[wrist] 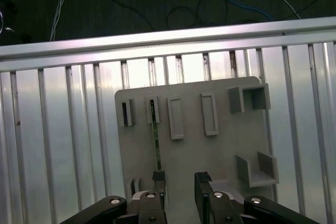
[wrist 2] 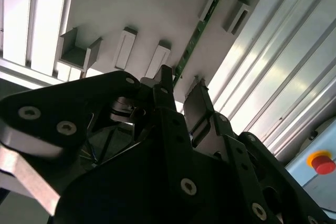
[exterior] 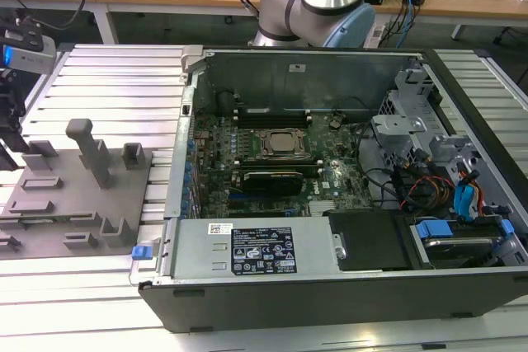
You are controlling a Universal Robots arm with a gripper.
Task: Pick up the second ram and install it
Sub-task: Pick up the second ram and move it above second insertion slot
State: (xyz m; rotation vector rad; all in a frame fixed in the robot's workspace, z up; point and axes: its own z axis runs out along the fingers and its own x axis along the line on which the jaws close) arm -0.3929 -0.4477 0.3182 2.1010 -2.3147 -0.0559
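Observation:
The second ram (wrist: 156, 140) is a thin green stick standing on edge in a slot of the grey fixture plate (wrist: 220, 150). In the second wrist view the second ram (wrist 2: 195, 38) runs down toward the gap between my fingers. My gripper (wrist: 180, 179) hangs over the plate with its jaws apart, and one fingertip (wrist: 158, 178) sits right at the stick's near end. The gripper (wrist 2: 182, 86) is open and holds nothing. In the exterior view the gripper (exterior: 10, 133) is at the far left, above the plate's (exterior: 74, 204) edge.
An open computer case (exterior: 330, 286) lies to the exterior view's right of the plate, with the green motherboard (exterior: 330, 179), CPU socket (exterior: 280, 144) and black memory slots (exterior: 272, 113) inside. Grey posts (exterior: 91, 150) rise from the plate. A ribbed metal table (exterior: 124, 80) carries everything.

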